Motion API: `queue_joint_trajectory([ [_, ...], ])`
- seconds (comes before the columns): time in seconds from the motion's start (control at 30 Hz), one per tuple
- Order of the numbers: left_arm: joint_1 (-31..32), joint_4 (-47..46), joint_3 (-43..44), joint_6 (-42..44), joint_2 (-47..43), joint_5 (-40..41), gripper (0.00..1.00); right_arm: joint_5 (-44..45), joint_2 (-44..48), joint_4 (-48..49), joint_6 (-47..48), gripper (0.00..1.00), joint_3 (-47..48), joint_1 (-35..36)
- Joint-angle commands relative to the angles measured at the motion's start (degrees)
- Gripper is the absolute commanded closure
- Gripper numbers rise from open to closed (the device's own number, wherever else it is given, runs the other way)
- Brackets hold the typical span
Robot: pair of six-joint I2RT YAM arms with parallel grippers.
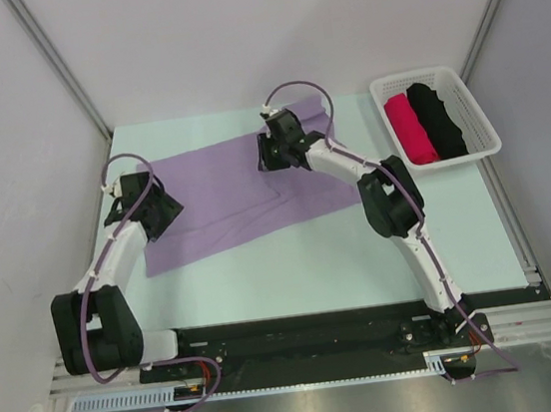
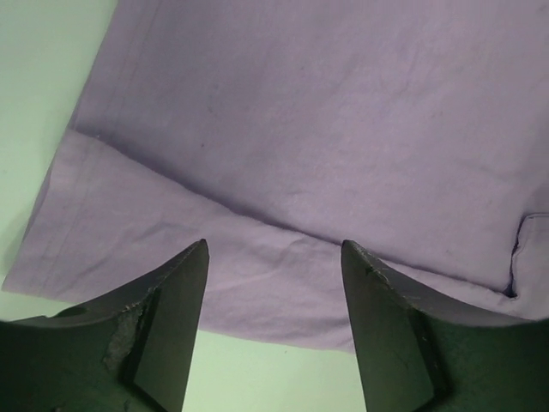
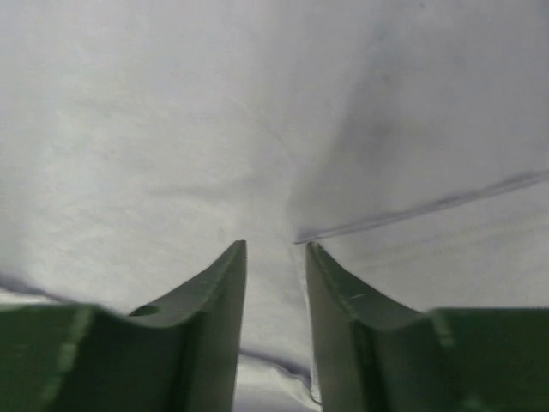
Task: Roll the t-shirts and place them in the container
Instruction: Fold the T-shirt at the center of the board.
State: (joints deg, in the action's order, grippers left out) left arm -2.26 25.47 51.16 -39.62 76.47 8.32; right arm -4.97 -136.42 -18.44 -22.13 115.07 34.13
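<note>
Squinting at the washed-out, blurred right wrist view, I see the right gripper point(image 3: 274, 249) with a narrow gap close over cloth, and I cannot tell whether it pinches any. The lavender t-shirt point(image 1: 224, 197) lies flat on the table point(image 1: 293, 264). The left gripper point(image 2: 274, 257) hangs spread wide over its left edge, and the right arm reaches, elbow bent, to its far edge.

The t-shirt point(image 1: 244, 195) was thin, soft lavender cloth, matt and faintly creased, with stitched hems. Under it the table point(image 1: 294, 274) looked smooth, pale and matt. Right of the t-shirt sat a white plastic lattice basket point(image 1: 478, 109) holding a red cloth roll point(image 1: 410, 127) and a black cloth roll point(image 1: 438, 118). The left gripper point(image 2: 274, 253) had matt black fingers point(image 2: 163, 335), scuffed on one inner face.
</note>
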Motion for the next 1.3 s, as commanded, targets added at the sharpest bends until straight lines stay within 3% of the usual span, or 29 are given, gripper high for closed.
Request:
queue_joint_trajectory([
  [0.0,-1.51,-3.32,5.79,-1.16,3.58,-1.28,0.31,-2.15,0.10,0.77,5.95,0.57,5.78,0.24],
  [0.3,-4.06,-7.89,20.73,6.12,17.04,3.81,0.32,0.92,2.39,5.78,2.79,0.47,7.44,-7.84],
  [0.43,-4.59,-3.86,25.22,6.40,21.00,1.88,0.33,3.56,0.71,-2.65,1.57,0.48,12.03,-10.83],
  [0.5,-4.59,-2.63,22.34,3.68,19.43,1.18,0.32,4.97,5.51,-2.84,1.21,0.47,7.57,-11.80],
  [0.63,-4.59,0.62,13.99,-1.07,12.84,3.01,0.32,5.60,17.02,1.20,-3.96,0.45,-14.70,-13.73],
  [0.77,-6.87,4.04,6.78,-2.04,5.56,4.43,0.37,6.54,26.02,2.10,-6.35,0.46,-28.54,-14.35],
  [1.03,-8.55,7.75,2.37,-3.89,1.66,8.99,0.45,10.69,35.61,-0.81,-6.88,0.46,-39.91,-14.79],
  [1.2,-8.64,8.10,2.89,-6.17,6.32,10.93,0.46,3.59,34.91,8.75,-3.89,0.46,-40.01,-14.71],
  [1.27,-8.72,7.58,3.07,-6.88,9.04,11.19,0.46,4.97,34.03,11.74,-1.44,0.44,-38.52,-14.09],
])
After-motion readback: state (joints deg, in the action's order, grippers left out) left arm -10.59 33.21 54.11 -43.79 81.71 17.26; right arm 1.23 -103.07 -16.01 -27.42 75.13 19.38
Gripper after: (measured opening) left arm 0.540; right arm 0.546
